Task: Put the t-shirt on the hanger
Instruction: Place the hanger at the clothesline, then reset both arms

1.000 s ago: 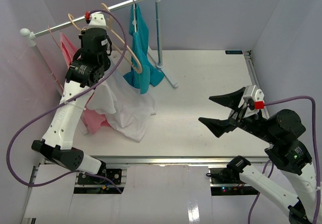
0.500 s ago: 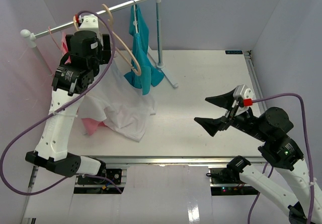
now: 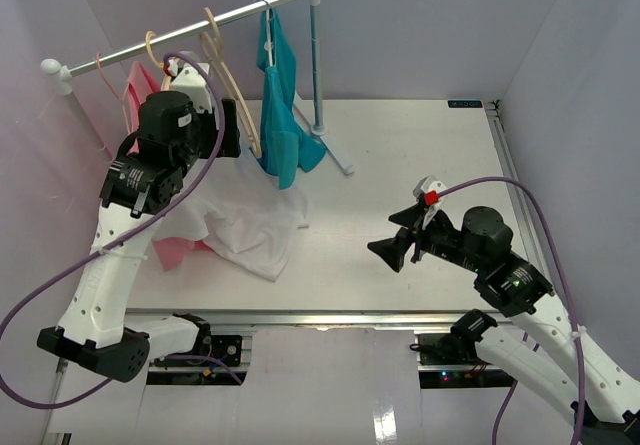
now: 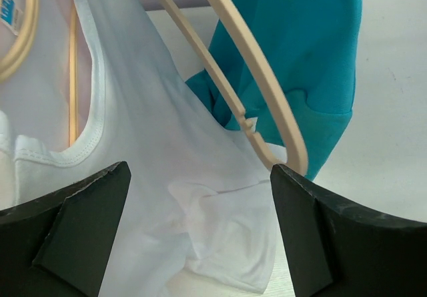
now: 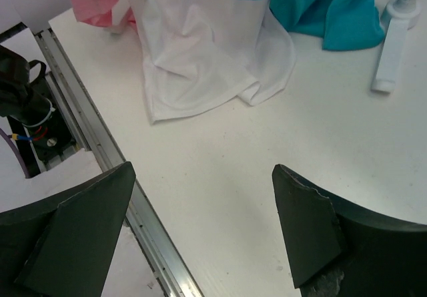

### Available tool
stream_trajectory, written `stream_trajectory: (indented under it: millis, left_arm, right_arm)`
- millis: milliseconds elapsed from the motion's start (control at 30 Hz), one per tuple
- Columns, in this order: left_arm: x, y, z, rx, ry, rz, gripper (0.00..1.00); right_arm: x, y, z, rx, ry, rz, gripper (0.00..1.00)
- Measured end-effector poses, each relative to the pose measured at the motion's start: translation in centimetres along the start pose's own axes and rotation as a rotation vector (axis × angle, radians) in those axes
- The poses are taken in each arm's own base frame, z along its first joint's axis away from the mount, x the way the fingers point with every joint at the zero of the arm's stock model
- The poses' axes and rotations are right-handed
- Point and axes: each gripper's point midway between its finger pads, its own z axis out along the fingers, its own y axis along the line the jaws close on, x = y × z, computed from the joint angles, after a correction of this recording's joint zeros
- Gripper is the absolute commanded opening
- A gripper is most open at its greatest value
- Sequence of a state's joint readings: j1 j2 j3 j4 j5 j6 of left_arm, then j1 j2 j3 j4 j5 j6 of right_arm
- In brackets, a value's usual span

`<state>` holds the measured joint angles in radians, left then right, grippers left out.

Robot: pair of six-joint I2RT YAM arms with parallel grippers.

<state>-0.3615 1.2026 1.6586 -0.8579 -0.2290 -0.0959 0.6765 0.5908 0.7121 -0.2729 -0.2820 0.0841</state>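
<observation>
Overhead view looks down from behind both arms onto the tabletop (image 3: 420, 145). Left wrist view sits close to the t-shirt (image 4: 153, 130) ahead of the left pincer (image 4: 199, 170); right wrist view shares it, farther beyond the right pincer (image 5: 202, 169).

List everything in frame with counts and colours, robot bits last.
clothes rack: 1, white rail on a blue post, back left of the table
beige wooden hangers: 2, on the rail
pink hanger: 1, thin, left end of the rail
t-shirt: 1, white, hanging by a beige hanger, hem bunched on the table
pink garment: 1, hanging left of the t-shirt, lower part on the table
teal garment: 1, hanging at the rail's right end
table: 1, white
left arm: 1, white and black, jaws open in front of the t-shirt, holding nothing
right arm: 1, white and black, jaws open above bare table, empty
</observation>
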Motion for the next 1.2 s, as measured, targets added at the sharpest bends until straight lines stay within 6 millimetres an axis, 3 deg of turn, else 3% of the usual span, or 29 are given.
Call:
stream_trajectory:
  millis: [133,333,533,667,733,867,1067,1200]
  left_arm:
    - [-1.2,-2.0,-1.7,0.137,-0.092,-0.041,0.98]
    - [1.2,-7.7,-3.7,0.458,-0.104,-0.095,0.98]
    - [8.0,-15.8,-3.7,0.663,0.038,-0.058,0.98]
    - [13.3,-19.1,-4.6,0.725,0.116,-0.023,0.98]
    - [15.3,-20.0,-4.9,0.740,0.135,-0.010,0.98]
    - [17.4,-21.1,-4.8,0.752,0.110,-0.008,0.98]
    - [22.3,-20.6,-3.5,0.737,0.109,0.002,0.98]
    - [23.0,-20.0,-3.4,0.742,0.050,-0.002,0.98]
  right_arm:
    - [2.4,-0.7,0.7,0.024,0.032,0.035,0.90]
    - [3.9,-2.7,1.2,0.133,0.044,0.081,0.90]
    - [3.5,-4.5,0.6,0.247,0.009,0.105,0.90]
    - [3.5,-5.8,0.0,0.331,-0.023,0.131,0.90]
    - [3.9,-6.4,-0.3,0.375,-0.029,0.150,0.90]
    - [4.7,-7.5,-0.5,0.437,-0.026,0.178,0.90]
    - [5.9,-7.9,-0.4,0.461,-0.011,0.187,0.90]
    - [6.1,-7.8,-0.4,0.447,-0.027,0.180,0.90]
